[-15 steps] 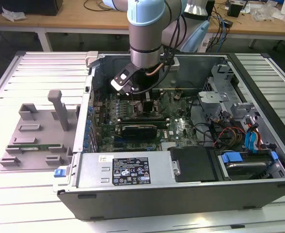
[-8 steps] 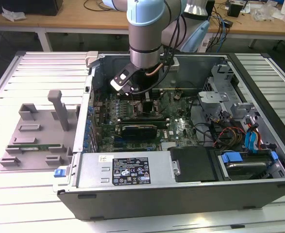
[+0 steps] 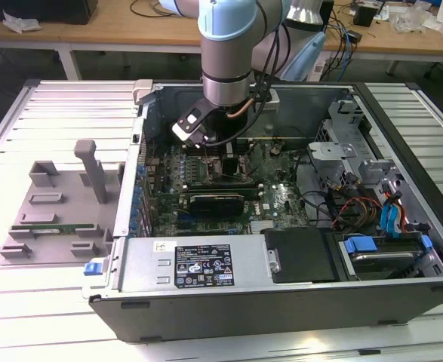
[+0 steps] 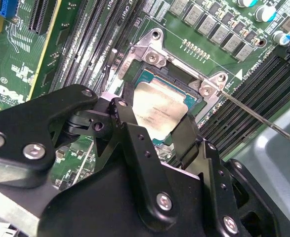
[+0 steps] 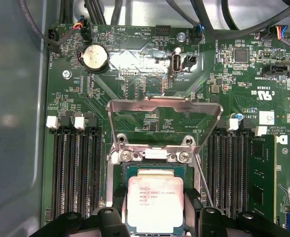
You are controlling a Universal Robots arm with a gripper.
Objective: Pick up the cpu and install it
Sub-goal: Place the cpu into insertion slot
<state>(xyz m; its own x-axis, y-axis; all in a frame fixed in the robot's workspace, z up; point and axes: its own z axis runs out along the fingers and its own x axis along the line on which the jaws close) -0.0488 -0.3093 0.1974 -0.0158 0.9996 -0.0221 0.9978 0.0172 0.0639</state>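
Pincer (image 4: pixel 155 118): black fingers (image 4: pixel 135 143) are pressed against two opposite edges of the cpu, pinching it.
Cpu (image 5: pixel 155 202): silver-grey top plate faces up. It lies level and squared over the socket, between the fingers. Whether it is fully seated cannot be told.
Socket (image 5: pixel 135 173): a square well in the green motherboard. Its dark rim shows as a narrow margin around the cpu.
Load plate (image 5: pixel 164 104): a silver frame swung open and standing up from its hinge at one socket edge, leaving the well uncovered.
Lever (image 4: pixel 263 118): a thin wire rod beside the socket, slanting away over the board.
Memory slots (image 5: pixel 78 173): long black rows close along both sides of the socket, leaving narrow room beside the fingers.
Coin cell (image 5: pixel 94 58): sits on the board beyond the load plate.
Arm (image 3: pixel 229 53): reaches straight down into the case.
Computer case (image 3: pixel 281 309): lies open-side up, holding the motherboard, a power supply (image 3: pixel 198 264) along the near wall and loose cables (image 3: pixel 349 207) toward the exterior view's right.
Table (image 3: pixel 25 302): a slatted pale surface carrying the case.
Grey fixture (image 3: pixel 55 196): on the table at the exterior view's left, apart from the case, holding a long green stick (image 3: pixel 49 228).
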